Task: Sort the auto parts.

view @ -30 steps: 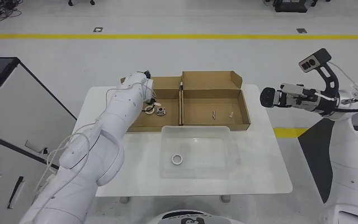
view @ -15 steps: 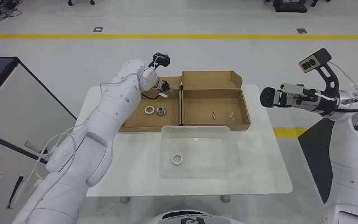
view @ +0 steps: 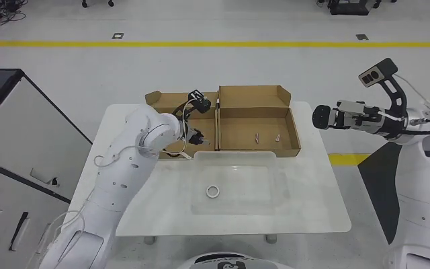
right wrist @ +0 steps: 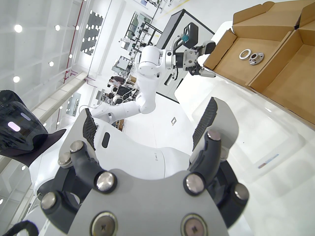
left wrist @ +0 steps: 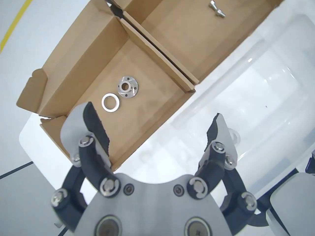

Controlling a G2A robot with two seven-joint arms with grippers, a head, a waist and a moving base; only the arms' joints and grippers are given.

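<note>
Washer [left wrist: 111, 102] and flange [left wrist: 127, 87] sit side by side in cardboard box [left wrist: 81, 57], just ahead of left gripper [left wrist: 152, 116], spread and empty. Right gripper [right wrist: 150, 109] also spread, off bench [view: 309, 202] edge.

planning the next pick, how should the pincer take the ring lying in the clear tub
Likely from straight above, pinching across its outer edge. The ring lies flat on the floor of the clear tub, apart from the walls, so its edge is free all round. It is thin, so the open left pincer must reach down to the floor.
</note>
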